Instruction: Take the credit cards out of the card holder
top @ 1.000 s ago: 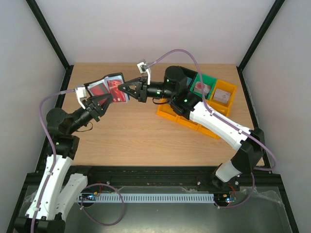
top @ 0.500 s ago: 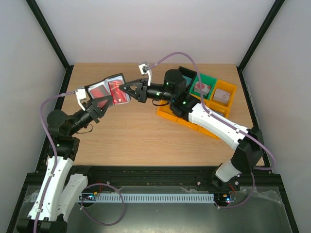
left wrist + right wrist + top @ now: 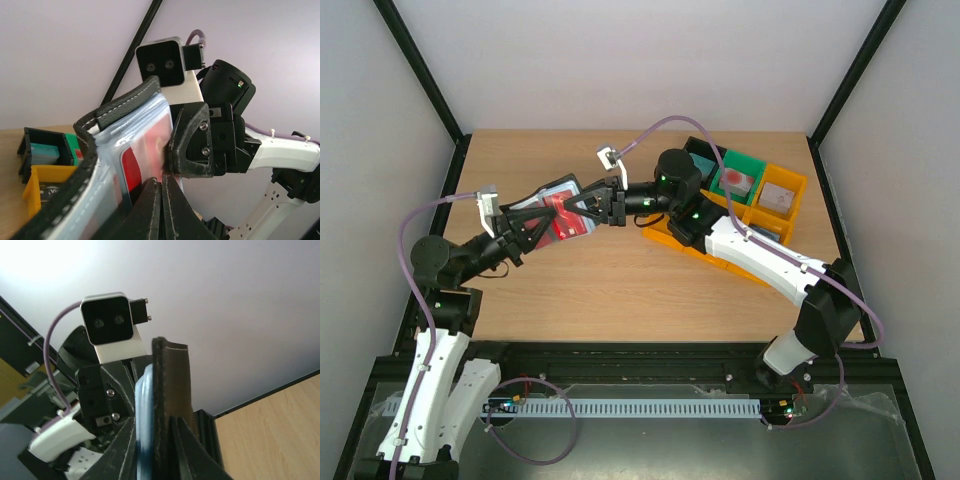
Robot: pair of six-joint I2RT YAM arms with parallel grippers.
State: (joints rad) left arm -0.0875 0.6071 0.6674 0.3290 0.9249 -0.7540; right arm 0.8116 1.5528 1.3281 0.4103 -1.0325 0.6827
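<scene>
Black folding leather card holder point(image 3: 125, 102), red plastic card point(image 3: 131, 167) inside, aloft mid-frame over wooden worktop point(image 3: 620, 280); left end effector point(image 3: 540, 222) pressed tight on its lower edge, right end effector point(image 3: 584, 207) pinching opposite flap.

Overhead view looks down, wrist views close, facing each other across card holder point(image 3: 127, 104)

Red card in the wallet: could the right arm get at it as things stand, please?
Probably not. The right tool holds the wallet up in the air, and the left tool has the red card at its fingertips; only the clear sleeve covers it.
</scene>
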